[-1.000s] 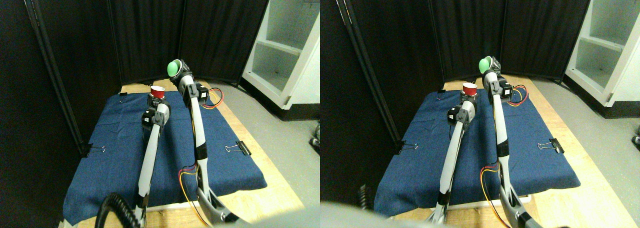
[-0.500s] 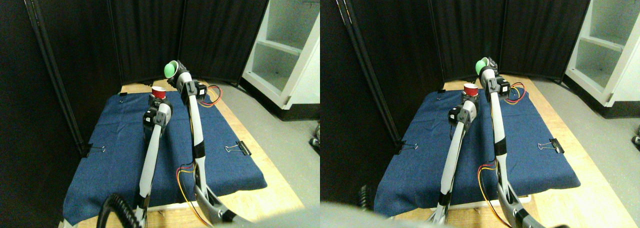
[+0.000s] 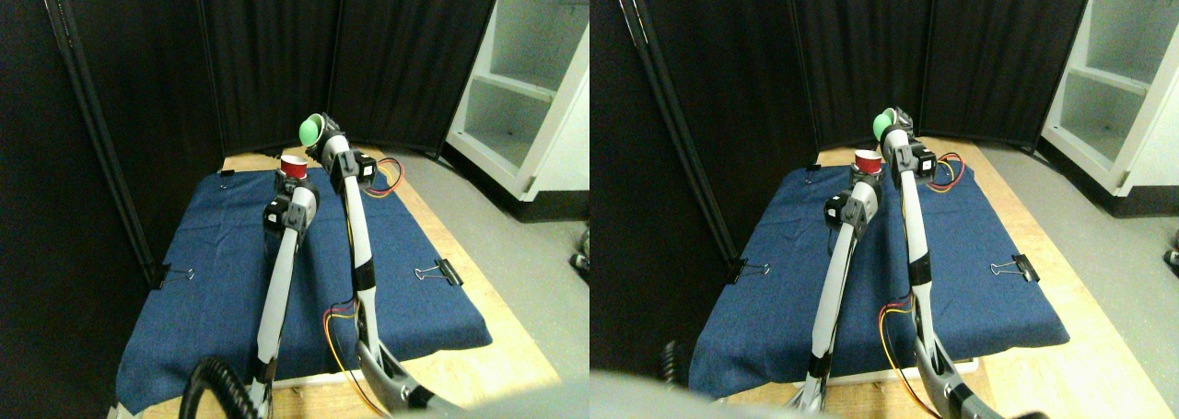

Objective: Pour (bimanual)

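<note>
Nearest, both manipulators rise over the blue cloth (image 3: 212, 281) on the counter (image 3: 479, 364). Farther on, the left gripper (image 3: 291, 181) grasps the upright red cup (image 3: 293, 168). Beyond, the right gripper (image 3: 322, 135) grasps the green cup (image 3: 310, 129), raised and tilted just above the red one. Pouring seems underway; whether anything falls, I cannot tell.
</note>
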Robot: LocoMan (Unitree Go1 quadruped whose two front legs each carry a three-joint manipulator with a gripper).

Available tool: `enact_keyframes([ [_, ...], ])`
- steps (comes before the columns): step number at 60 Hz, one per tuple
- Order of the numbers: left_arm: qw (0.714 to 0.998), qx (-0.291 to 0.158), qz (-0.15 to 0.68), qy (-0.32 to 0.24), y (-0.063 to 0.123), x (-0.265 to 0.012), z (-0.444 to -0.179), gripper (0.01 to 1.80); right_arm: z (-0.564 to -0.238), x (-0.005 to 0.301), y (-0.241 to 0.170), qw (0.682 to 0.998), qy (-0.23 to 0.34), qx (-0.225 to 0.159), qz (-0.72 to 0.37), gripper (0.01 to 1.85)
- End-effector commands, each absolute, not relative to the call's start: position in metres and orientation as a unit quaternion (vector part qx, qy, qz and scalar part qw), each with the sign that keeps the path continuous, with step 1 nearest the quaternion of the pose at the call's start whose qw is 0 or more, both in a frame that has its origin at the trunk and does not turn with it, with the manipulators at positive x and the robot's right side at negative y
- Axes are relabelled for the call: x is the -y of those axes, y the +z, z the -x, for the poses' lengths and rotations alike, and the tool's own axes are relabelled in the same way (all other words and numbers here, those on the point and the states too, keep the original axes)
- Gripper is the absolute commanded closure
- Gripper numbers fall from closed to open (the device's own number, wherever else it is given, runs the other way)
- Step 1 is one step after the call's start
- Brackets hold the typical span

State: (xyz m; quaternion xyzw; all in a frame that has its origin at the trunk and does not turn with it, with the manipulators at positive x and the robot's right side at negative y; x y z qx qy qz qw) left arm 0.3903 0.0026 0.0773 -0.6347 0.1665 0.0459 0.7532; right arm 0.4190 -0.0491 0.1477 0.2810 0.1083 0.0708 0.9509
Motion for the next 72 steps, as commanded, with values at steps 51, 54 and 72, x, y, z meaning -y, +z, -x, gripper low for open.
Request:
enact_keyframes([
  [51, 0.748, -0.164, 0.643, 0.027, 0.080, 0.003, -0.401, 1.48, -0.427, 0.044, 0.149, 0.976, 0.100, -0.102, -0.164, 1.53],
  [54, 0.747, -0.163, 0.644, 0.031, 0.080, 0.004, -0.401, 1.48, -0.427, 0.044, 0.149, 0.976, 0.098, -0.104, -0.163, 1.53],
  [72, 0.748, -0.164, 0.642, 0.027, 0.079, 0.004, -0.403, 1.48, -0.439, 0.044, 0.143, 0.977, 0.128, -0.104, -0.138, 1.53],
])
